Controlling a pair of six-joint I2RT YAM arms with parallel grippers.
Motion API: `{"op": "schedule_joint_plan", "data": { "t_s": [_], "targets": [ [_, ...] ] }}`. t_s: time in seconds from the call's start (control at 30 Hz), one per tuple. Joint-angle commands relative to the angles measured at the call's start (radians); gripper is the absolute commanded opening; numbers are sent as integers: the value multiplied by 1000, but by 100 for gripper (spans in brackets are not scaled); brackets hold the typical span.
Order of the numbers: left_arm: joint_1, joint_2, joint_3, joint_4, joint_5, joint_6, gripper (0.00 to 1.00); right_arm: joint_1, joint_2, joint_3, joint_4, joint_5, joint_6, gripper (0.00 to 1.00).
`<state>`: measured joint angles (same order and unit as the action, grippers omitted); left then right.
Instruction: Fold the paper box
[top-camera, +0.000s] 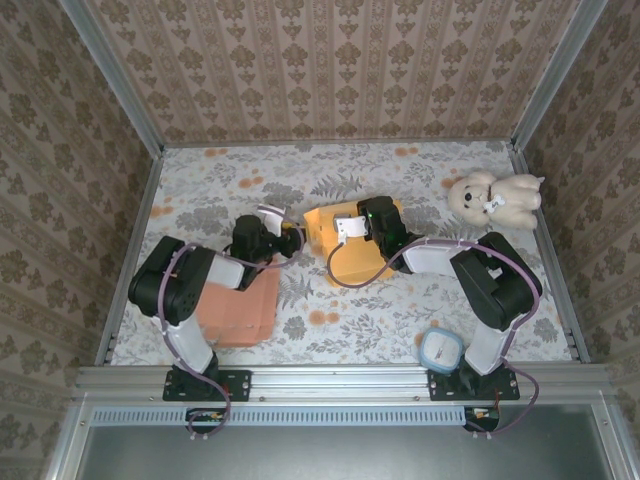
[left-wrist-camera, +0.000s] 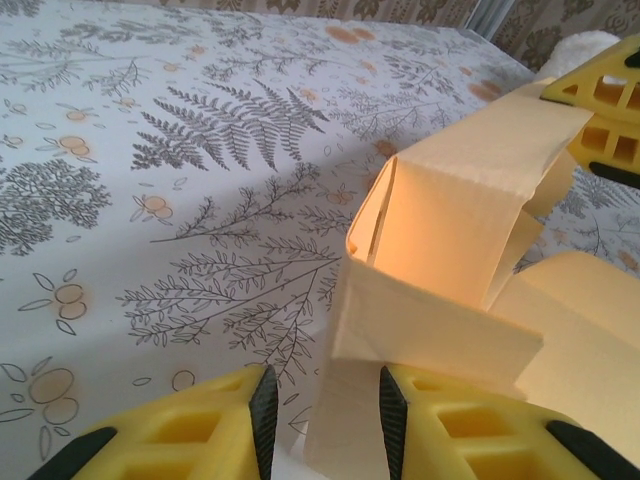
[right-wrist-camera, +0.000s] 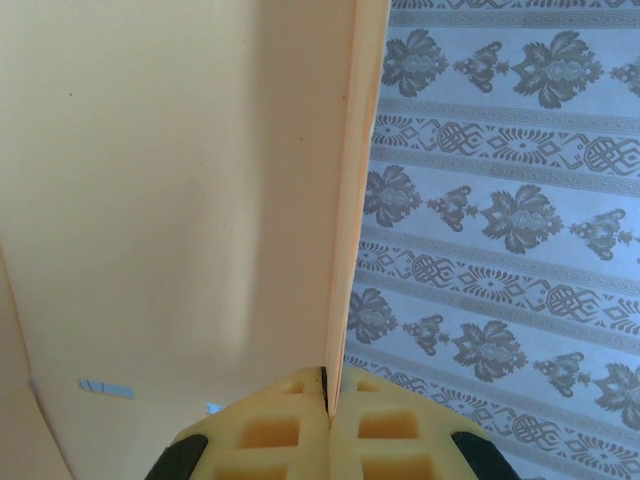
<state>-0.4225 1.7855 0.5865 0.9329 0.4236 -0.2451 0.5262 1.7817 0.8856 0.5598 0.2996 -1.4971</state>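
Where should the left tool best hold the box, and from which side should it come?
Grip the near flap of the box, coming edge-on from the left. It is a thin, upright sheet, so one finger fits on each face. The left tool straddles its lower edge, jaws open; the right tool pinches another wall.

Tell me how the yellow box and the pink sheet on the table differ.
The yellow box has panels folded up; the pink sheet lies flat. The right gripper has its jaws shut on a box panel; no jaws hold the sheet. The box sits central, the sheet by the left arm. Both look like thin card.
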Motion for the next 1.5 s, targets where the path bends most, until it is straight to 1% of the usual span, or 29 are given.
{"op": "schedule_joint_plan", "data": {
  "t_s": [0.0, 0.2, 0.27, 0.67, 0.97, 1.23, 1.47],
  "targets": [
    [-16, 26, 31, 49, 24, -5, 36, -6, 10, -21, -20, -17, -14, 0],
    [-27, 42, 33, 99, 26, -30, 34, -5, 10, -22, -18, -13, -14, 0],
    [-60, 49, 32, 115, 21, -38, 34, -5, 9, -22, -18, -9, -13, 0],
    [-94, 118, 37, 212, -57, -88, 33, -2, 10, -19, -29, -4, -9, 0],
    [-103, 140, 39, 241, -44, -99, 36, -1, 12, -18, -38, -4, -5, 0],
    [-112, 181, 35, 336, -15, -150, 35, -2, 15, -17, -30, -5, 7, 0],
    [-128, 207, 58, 337, -13, -160, 35, -2, 15, -23, -17, -5, 12, 0]
  ]
}}
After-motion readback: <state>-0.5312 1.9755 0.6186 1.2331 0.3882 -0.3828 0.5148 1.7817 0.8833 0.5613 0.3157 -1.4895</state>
